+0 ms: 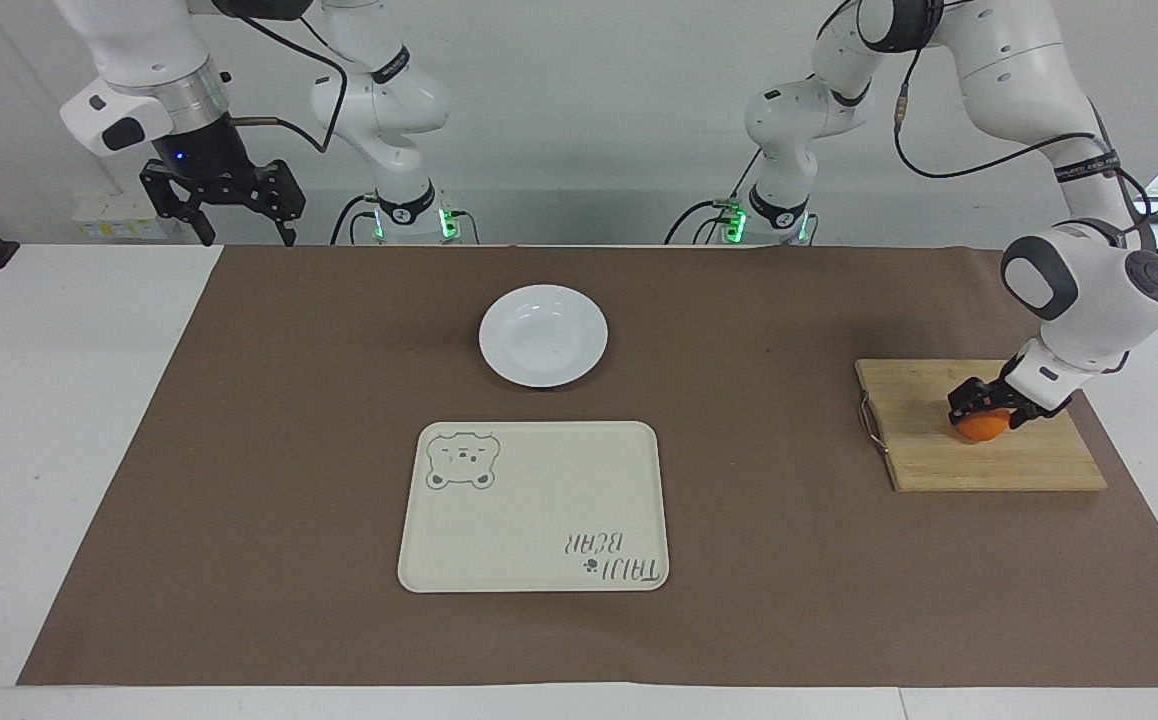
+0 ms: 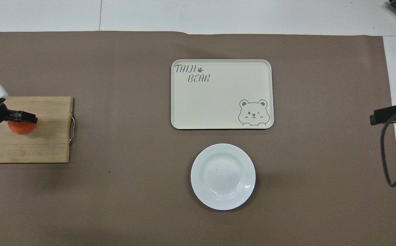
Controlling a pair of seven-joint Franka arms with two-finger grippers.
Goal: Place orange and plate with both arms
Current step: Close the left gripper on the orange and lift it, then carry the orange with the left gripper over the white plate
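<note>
The orange (image 1: 982, 430) (image 2: 20, 129) rests on a wooden cutting board (image 1: 979, 465) (image 2: 30, 150) at the left arm's end of the table. My left gripper (image 1: 985, 415) (image 2: 22, 119) is low over the orange and open, with a finger on each side of it. The fruit still sits on the board. The white plate (image 1: 543, 335) (image 2: 223, 176) lies mid-table, nearer to the robots than the tray. My right gripper (image 1: 247, 238) (image 2: 386, 115) waits open, raised over the right arm's end of the table.
A cream bear-print tray (image 1: 533, 507) (image 2: 222, 94) lies farther from the robots than the plate. The cutting board has a metal handle (image 1: 870, 422) on the side toward the table's middle. A brown mat (image 1: 239, 450) covers the table.
</note>
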